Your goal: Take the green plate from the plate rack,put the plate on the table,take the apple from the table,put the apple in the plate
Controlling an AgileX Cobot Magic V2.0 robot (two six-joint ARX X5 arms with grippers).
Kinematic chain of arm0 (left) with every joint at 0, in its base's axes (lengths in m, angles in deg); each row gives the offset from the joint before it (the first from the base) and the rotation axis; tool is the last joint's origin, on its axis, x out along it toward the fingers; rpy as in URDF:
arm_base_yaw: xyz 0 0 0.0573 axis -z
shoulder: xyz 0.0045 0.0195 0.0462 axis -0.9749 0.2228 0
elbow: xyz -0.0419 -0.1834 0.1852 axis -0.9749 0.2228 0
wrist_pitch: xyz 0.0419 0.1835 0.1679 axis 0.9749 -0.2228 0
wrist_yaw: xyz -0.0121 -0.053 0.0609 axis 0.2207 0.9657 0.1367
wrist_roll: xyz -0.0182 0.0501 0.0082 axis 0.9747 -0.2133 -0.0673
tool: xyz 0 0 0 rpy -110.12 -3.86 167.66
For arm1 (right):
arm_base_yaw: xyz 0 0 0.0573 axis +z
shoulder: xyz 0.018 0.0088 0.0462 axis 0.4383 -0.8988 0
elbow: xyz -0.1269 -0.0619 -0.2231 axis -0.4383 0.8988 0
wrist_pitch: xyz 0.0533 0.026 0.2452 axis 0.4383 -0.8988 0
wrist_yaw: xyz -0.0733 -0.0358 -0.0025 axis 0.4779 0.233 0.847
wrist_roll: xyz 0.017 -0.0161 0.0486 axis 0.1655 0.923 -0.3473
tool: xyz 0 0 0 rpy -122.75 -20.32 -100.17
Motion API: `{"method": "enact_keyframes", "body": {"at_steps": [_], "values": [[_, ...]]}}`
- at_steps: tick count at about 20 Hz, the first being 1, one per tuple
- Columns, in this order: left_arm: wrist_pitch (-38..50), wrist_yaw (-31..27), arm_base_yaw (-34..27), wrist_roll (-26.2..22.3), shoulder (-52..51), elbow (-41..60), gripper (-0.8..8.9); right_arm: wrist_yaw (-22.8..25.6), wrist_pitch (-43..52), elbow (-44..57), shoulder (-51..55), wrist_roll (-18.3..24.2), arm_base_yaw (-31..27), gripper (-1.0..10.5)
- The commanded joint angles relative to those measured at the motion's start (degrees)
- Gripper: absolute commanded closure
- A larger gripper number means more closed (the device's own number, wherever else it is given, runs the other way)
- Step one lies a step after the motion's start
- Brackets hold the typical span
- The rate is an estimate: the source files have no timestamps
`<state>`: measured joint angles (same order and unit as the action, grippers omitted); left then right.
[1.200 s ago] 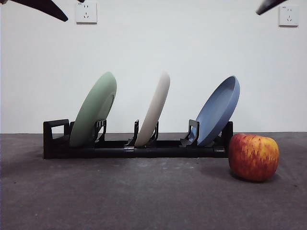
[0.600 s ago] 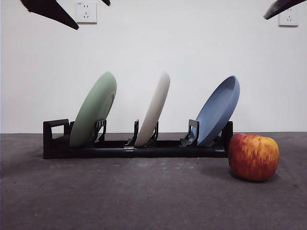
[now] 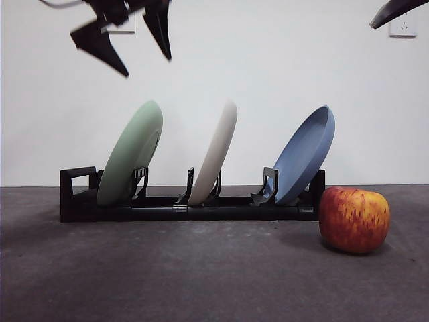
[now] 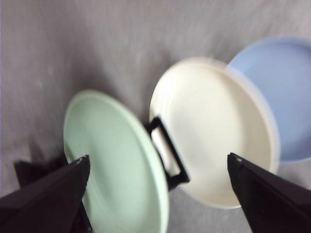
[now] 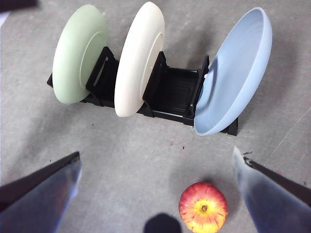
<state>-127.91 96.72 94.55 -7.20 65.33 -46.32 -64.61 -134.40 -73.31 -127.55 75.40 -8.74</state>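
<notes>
A: Where is the green plate (image 3: pixel 132 153) found?

B: It is seen leaning in the left slot of the rack (image 3: pixel 181 201), on the table (image 3: pixel 201 282). The left gripper (image 3: pixel 137 48) is held above it with jaws spread, and nothing is gripped.

A: How should it be handled?

B: It is judged stiff, light and rather smooth. The upper rim should be pinched and lifted straight out.

A: And the right gripper (image 5: pixel 155 167)?

B: It is held wide open above the apple (image 5: pixel 203 208), near the rack's right end.

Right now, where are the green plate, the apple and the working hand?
green plate (image 3: pixel 131 155): front view, middle of its back face.
apple (image 3: pixel 354 220): front view, centre of its skin.
left hand (image 3: pixel 142 48): front view, between its fingertips, above the green plate.
</notes>
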Motion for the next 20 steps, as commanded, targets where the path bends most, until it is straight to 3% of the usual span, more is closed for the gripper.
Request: {"method": "enact_keyframes", "body": {"at_steps": [1,8,11,15,20], "values": [[-1.6,-0.2,0.1,-0.8,3.2,0.1,3.46,0.1,0.2,-0.3,0.0,-0.2,0.1,2.6],[-2.2,-0.4,0.1,-0.8,7.0,0.1,3.69,0.7,-0.4,-0.3,0.0,-0.2,0.1,2.6],[-2.2,-0.4,0.1,-0.9,7.2,0.1,5.93,1.1,-0.5,-0.3,0.0,-0.2,0.1,2.6],[-2.6,-0.1,0.1,-2.6,7.2,0.1,7.94,1.4,-0.5,-0.3,0.0,-0.2,0.1,2.6],[-3.7,-0.1,0.2,-3.7,7.2,0.1,8.22,2.2,-0.5,-0.3,0.0,-0.2,0.1,2.6]]}}
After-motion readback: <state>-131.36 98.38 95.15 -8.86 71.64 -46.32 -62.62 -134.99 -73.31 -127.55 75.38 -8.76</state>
